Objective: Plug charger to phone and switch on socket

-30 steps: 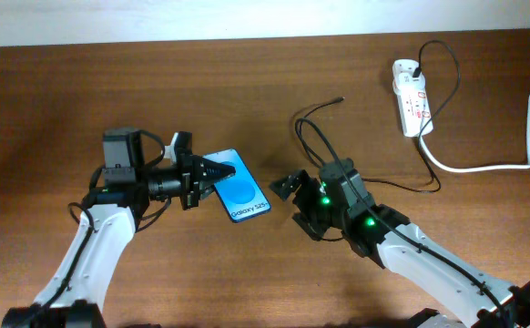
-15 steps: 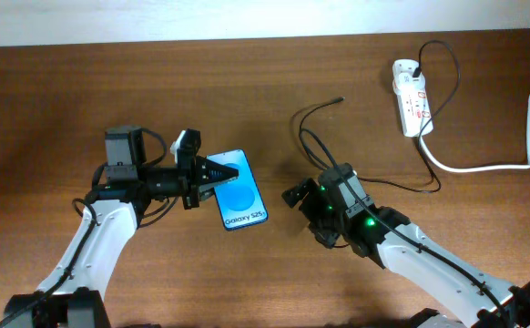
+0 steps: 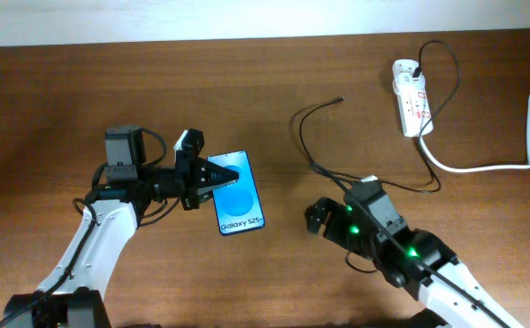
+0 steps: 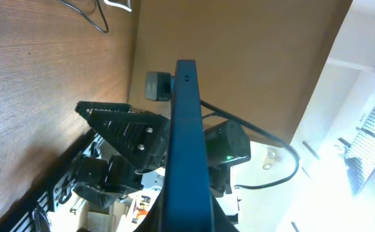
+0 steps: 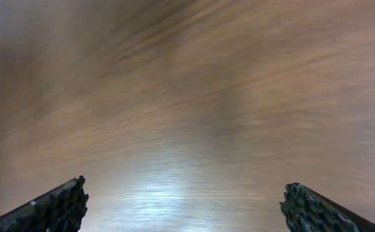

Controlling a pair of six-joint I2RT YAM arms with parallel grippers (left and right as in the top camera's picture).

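Note:
The phone (image 3: 238, 199) with its blue "Galaxy S25" screen lies left of centre in the overhead view. My left gripper (image 3: 221, 173) is shut on its upper left edge. In the left wrist view the phone (image 4: 186, 142) shows edge-on between the fingers. The thin black charger cable (image 3: 312, 137) loops across the middle, its small plug tip (image 3: 340, 99) lying free. It runs right to the white socket strip (image 3: 411, 97) at the top right. My right gripper (image 3: 315, 217) is open and empty over bare wood, right of the phone; its spread fingers (image 5: 187, 206) show nothing between them.
A thick white cord (image 3: 484, 166) runs from the socket strip to the right edge. My right arm (image 3: 411, 255) reaches in from the lower right, my left arm (image 3: 101, 237) from the lower left. The table's far edge runs along the top.
My left gripper has turned the phone so it points more straight toward me. My right gripper has drawn back down and right, away from the cable loop.

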